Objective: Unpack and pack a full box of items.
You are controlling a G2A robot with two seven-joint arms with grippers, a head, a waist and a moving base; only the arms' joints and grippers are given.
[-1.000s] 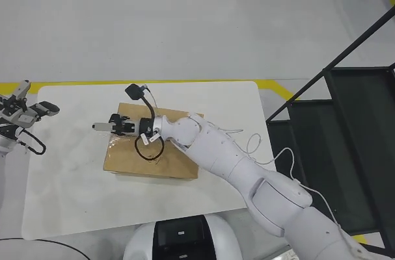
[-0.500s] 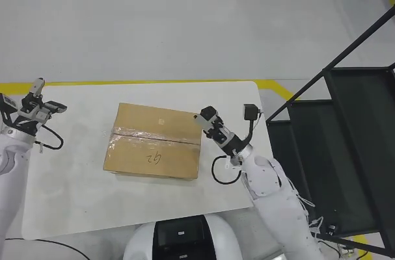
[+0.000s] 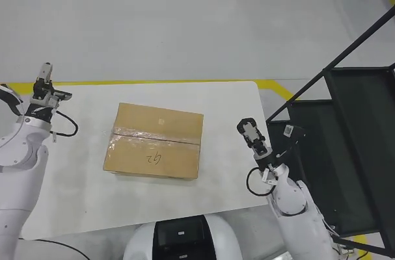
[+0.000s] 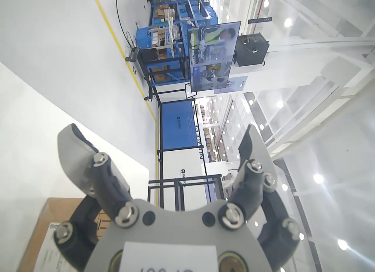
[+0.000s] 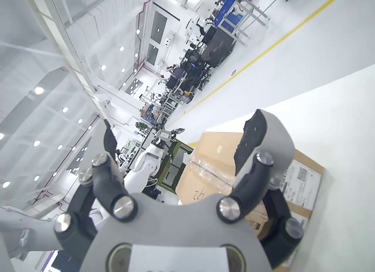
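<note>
And there was the cardboard box, sitting closed at the middle of the white table, flaps down flat. A strip of clear tape ran along the centre seam from 9 o'clock to 3 o'clock, and a handwritten mark sat on the nearer flap. A white printed label showed on the box's side wall in the right wrist view.

Out at 10 o'clock from the box, the left end effector hung off the table's far corner, well apart from the cardboard. Its fingers were spread wide, with nothing between them.

Over at 3 o'clock, the right end effector hovered above the table's edge, clear of the box's side and not touching it. Its fingers were also parted wide and held nothing, and the box lay beyond them in that arm's wrist view.

A yellow floor line ran past the table at 12 o'clock, and a black metal shelf rack stood farther out at 3 o'clock.
</note>
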